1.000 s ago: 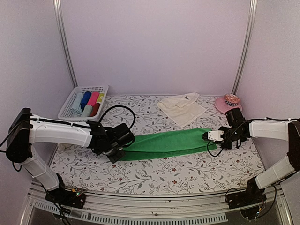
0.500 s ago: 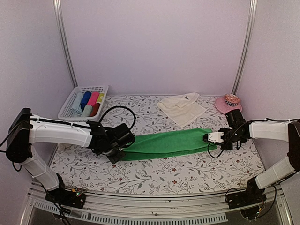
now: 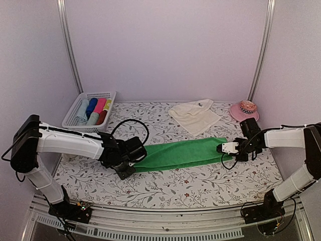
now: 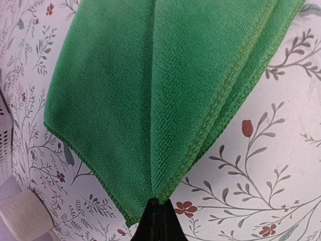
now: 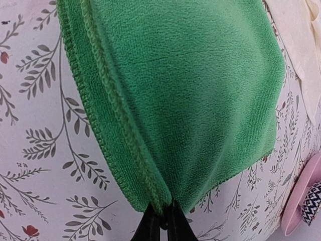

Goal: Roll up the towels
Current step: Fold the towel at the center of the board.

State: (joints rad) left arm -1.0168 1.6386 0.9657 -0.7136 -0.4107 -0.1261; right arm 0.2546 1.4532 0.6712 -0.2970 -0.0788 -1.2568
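Centrally, a green towel [image 3: 180,154] is laid as a long narrow strip across the middle of the table cover [image 3: 165,188], folded lengthwise and stretched between both arms. Its left end is clamped in the left gripper [image 3: 129,163], whose fingers are pressed together on a gathered corner in the left wrist view [image 4: 159,221]. Its right end is pinched the same way by the right gripper [image 3: 221,148], fingers closed on the corner [image 5: 163,221]. A stitched hem [image 5: 118,115] is seen running along the towel's edge in both wrist views, and a lengthwise crease is seen on the left side. The cream towel [image 3: 194,115] is lying loosely folded and unrolled behind the green one, near the back wall and apart from it. A dark mark [image 3: 200,104] is carried near its far corner, too small to be read. Bare floral cover is left in front of the green towel up to the near edge, and a narrower band behind it. A white basket [image 3: 75,106] with coloured rolls [image 3: 95,110] is set at the far left corner and a pink dish [image 3: 244,111] at the far right, just behind the right arm.
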